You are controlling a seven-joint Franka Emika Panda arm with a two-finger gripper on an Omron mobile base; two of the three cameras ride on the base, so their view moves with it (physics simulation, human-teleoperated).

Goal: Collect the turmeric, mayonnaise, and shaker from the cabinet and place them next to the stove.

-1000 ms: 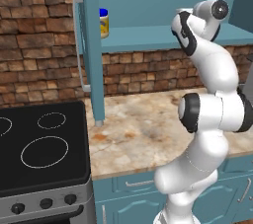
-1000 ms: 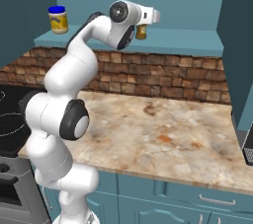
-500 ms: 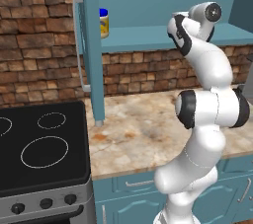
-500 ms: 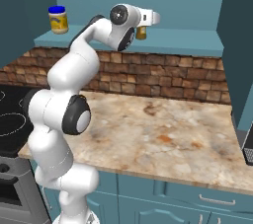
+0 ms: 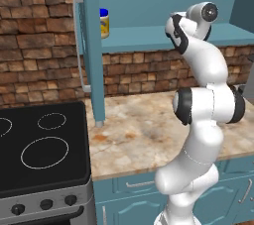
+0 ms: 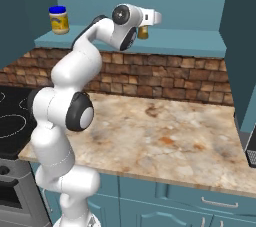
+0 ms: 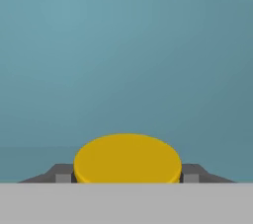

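Observation:
On the cabinet's shelf (image 6: 190, 46) stands the turmeric (image 6: 143, 32), a slim yellow-orange jar, with my gripper (image 6: 144, 27) reaching in at it from the front. In the hand view its yellow cap (image 7: 127, 159) fills the gap, and both fingertips (image 7: 63, 174) press against its sides, so the gripper (image 7: 127, 175) is shut on it. The jar still rests on the shelf. The mayonnaise (image 5: 104, 22) (image 6: 59, 19), blue-lidded, stands at the shelf's left end near the cabinet's tall door (image 5: 92, 45). The stove (image 5: 39, 154) (image 6: 10, 121) lies to the left below. The shaker is out of view.
A marbled counter (image 5: 134, 135) (image 6: 165, 136) runs from the stove to the right under the shelf, backed by a brick wall (image 6: 165, 73). A dark object (image 6: 251, 146) sits at the counter's far right edge. My own arm (image 5: 208, 105) stands over the counter's front.
The arm's upper links have shifted slightly while the hand stayed at the turmeric. The jar has not left its spot on the shelf.

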